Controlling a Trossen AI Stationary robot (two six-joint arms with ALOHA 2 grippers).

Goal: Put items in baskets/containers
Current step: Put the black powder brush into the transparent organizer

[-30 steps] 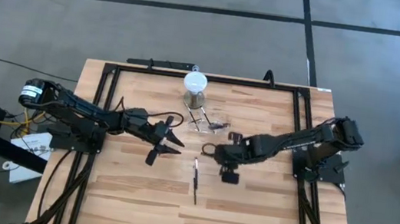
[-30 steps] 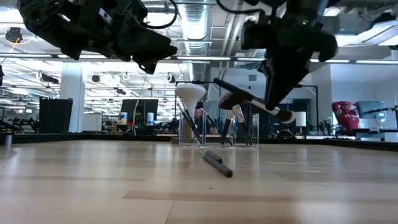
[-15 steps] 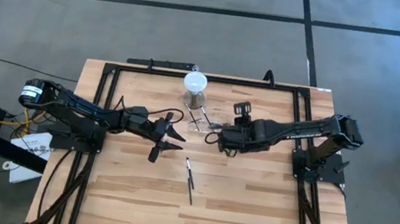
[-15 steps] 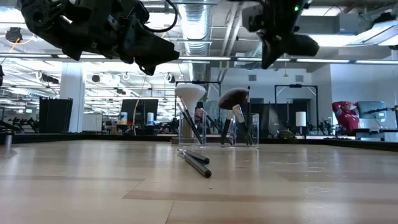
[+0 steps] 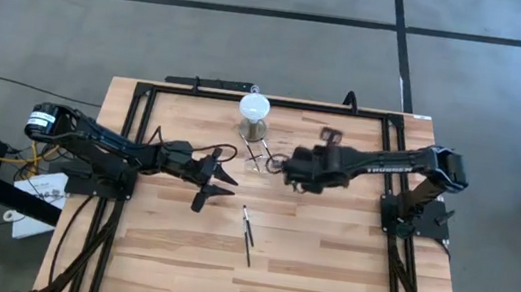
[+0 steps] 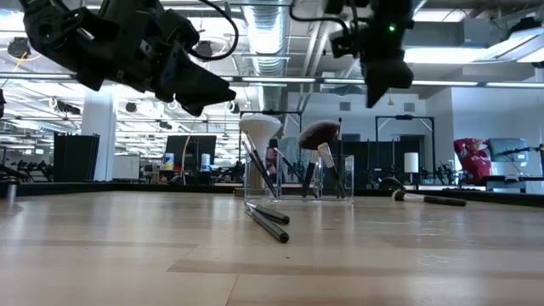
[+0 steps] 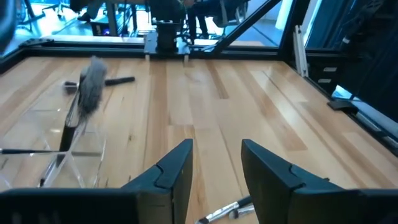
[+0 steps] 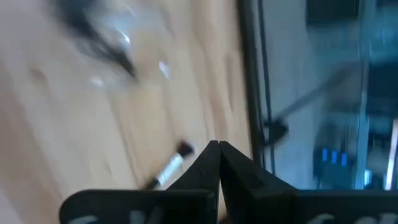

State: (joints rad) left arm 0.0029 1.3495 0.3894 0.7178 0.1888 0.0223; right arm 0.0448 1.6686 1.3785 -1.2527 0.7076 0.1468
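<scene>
The clear container (image 5: 271,158) stands at the table's far middle with several brushes leaning inside it (image 6: 321,136). Two slim brushes (image 5: 246,234) lie side by side on the wood nearer the front, also seen in the low view (image 6: 268,223). Another brush (image 6: 425,199) lies flat on the table to the right of the container; it also shows in the right wrist view (image 8: 169,169). My right gripper (image 8: 217,147) hangs shut and empty above the table, just right of the container (image 5: 283,165). My left gripper (image 7: 216,155) hovers open left of the container (image 5: 227,184), holding nothing.
A grey cylinder with a white round top (image 5: 254,107) stands at the far edge behind the container. A black metal frame (image 5: 133,119) runs around the table. Bare wood (image 5: 325,266) lies at the near side.
My right gripper has risen and swung toward the far edge, to beside the container, turning as it went. The brush it held a second ago has left its fingers and now lies on the table to the right. The two loose brushes have slid slightly left.
</scene>
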